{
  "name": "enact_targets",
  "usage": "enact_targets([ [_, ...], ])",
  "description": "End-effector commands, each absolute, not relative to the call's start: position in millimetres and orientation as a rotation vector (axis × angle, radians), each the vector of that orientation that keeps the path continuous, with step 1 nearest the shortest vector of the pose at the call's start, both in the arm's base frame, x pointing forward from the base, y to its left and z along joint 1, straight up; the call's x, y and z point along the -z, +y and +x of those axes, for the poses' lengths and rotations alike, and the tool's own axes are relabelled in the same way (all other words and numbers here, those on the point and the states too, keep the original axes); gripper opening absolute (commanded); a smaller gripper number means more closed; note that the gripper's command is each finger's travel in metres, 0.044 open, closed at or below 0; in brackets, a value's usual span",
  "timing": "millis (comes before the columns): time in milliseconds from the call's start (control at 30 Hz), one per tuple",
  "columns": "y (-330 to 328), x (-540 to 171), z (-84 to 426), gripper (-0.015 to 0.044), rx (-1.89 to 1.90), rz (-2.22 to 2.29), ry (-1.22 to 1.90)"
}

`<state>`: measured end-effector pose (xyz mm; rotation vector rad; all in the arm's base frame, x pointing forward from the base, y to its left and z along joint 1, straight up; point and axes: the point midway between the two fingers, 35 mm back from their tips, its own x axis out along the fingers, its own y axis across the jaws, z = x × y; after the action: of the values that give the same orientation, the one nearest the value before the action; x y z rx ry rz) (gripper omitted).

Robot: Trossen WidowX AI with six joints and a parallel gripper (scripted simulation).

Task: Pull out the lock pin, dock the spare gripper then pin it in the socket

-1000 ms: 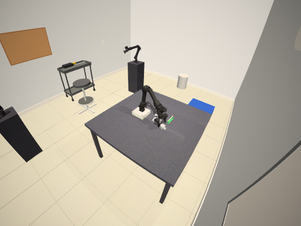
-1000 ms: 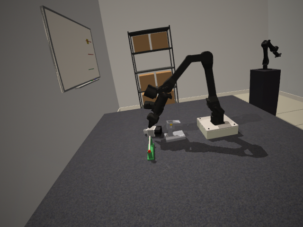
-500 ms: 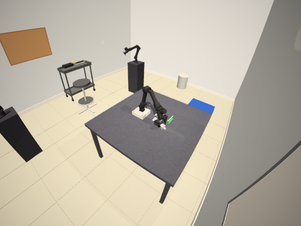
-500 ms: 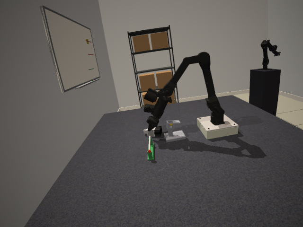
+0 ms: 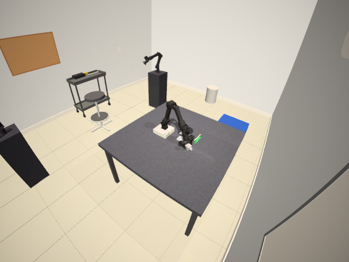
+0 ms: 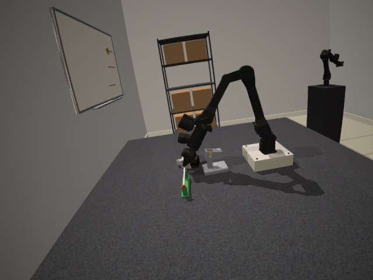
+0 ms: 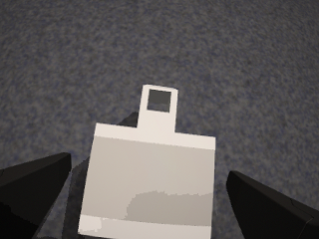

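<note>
The jaws (image 5: 186, 144) (image 6: 190, 164) were set wide apart with nothing clamped, and were lowered around the spare gripper (image 5: 188, 147) (image 6: 180, 163) (image 7: 150, 176) on the tabletop (image 5: 169, 169) (image 6: 210, 228) (image 7: 239, 60). In the wrist view, its pale block was seen between the two dark fingertips, with a gap left on either side. The spigot (image 7: 159, 107), pierced by a square hole, was pointed away from the block, beyond the jaws. A shadow was cast across part of the block. The grey socket stand (image 5: 179, 138) (image 6: 215, 167) was placed near the jaws, on the side toward the white base (image 5: 159, 134) (image 6: 272, 164) of the arm (image 5: 180, 118) (image 6: 221, 93), and the spare gripper was left undocked. On the other side of the jaws from the white base, in the top view, the green holder (image 5: 197, 139) (image 6: 186, 189) was seen, with the pale, red-tipped lock pin (image 5: 198, 137) (image 6: 184, 177) lying along it, out of the socket. Whether the spare gripper was touched by the jaws could not be told.
</note>
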<state>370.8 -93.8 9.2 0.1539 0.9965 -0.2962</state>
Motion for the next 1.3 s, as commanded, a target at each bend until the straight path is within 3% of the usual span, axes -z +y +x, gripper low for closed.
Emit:
enact_targets([
  [0, -92.7, 2.7, 367.5, 0.0440, 0.296, 0.161, 1.012],
  [467, -92.6, 8.2, 367.1, 0.0440, 0.296, 0.161, 1.012],
  [700, -92.6, 8.2, 367.1, 0.0256, 0.296, 0.161, 1.012],
  [933, -92.9, 8.2, 367.0, 0.0210, 0.296, 0.161, 1.012],
  [1200, -93.6, -13.9, 370.8, 0.0000, 0.296, 0.161, 1.012],
  [1267, -93.8, -24.2, 371.9, 0.0000, 0.296, 0.161, 1.012],
])
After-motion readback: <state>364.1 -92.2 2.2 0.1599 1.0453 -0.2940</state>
